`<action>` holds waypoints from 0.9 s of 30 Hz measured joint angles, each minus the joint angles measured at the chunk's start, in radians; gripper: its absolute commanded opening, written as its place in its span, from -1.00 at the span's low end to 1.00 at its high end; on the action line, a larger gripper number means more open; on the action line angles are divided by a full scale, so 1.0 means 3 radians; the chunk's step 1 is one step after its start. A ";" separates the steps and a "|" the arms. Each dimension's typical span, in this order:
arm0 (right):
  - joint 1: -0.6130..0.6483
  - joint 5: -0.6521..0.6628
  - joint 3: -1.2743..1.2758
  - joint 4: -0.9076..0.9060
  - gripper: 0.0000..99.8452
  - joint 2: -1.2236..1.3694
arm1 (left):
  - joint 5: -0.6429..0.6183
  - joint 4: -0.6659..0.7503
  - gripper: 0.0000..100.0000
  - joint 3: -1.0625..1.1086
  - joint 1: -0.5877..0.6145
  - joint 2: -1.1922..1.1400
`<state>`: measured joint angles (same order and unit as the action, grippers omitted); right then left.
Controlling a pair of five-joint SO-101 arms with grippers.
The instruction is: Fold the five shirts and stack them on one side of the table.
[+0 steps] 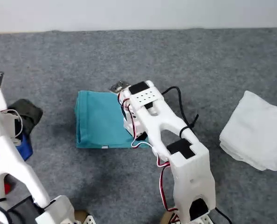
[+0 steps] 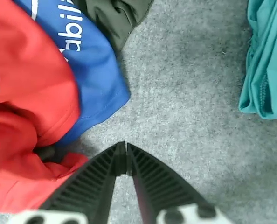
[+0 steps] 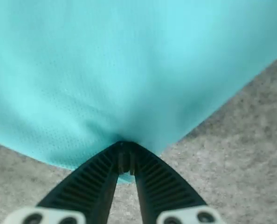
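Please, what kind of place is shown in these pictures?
Probably a robot test bench, not a home: a table covered in grey felt-like cloth, two white robot arms, and shirts laid out for folding, such as the teal shirt and a folded white shirt.

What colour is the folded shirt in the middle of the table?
The folded shirt is plain teal; the high view shows it best.

a robot lab bench: grey felt tabletop [image 1: 222, 60], white wall [image 1: 129, 14].
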<state>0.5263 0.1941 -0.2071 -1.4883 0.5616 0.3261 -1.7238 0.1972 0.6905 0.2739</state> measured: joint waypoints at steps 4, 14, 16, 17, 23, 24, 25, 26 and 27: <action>0.0005 0.0000 -0.0373 -0.0230 -0.83 0.0005 | 0.0000 0.0010 -0.99 0.0000 0.0000 0.0000; 0.0031 -0.0793 -0.1135 -0.0716 -0.28 0.0020 | -0.0015 0.0107 -0.99 0.0000 -0.0174 0.0000; 0.0036 -0.0900 -0.1141 -0.0660 -0.28 0.0113 | -0.0015 0.0107 -0.99 0.0000 -0.0245 0.0000; 0.0041 -0.0926 -0.1141 -0.0624 -0.28 0.0184 | -0.0015 0.0107 -0.99 0.0000 -0.0276 0.0000; 0.0148 -0.0977 -0.1141 -0.0373 -0.28 0.0511 | -0.0015 0.0107 -0.99 0.0000 -0.0327 0.0000; 0.0184 -0.0977 -0.1141 -0.0322 -0.28 0.0552 | -0.0015 0.0107 -0.99 0.0000 -0.0327 0.0000; 0.0215 -0.0977 -0.1141 -0.0271 -0.28 0.0583 | -0.0015 0.0107 -0.99 0.0000 -0.0327 0.0000; 0.0240 -0.0977 -0.1141 -0.0235 -0.29 0.0614 | -0.0015 0.0107 -0.99 0.0000 -0.0327 0.0000; 0.0256 -0.0977 -0.1141 -0.0205 -0.29 0.0650 | -0.0015 0.0107 -0.99 0.0000 -0.0327 0.0000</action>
<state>0.6030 -0.0990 -0.5493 -1.5497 0.7564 0.3214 -1.6916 0.1972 0.5923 0.2739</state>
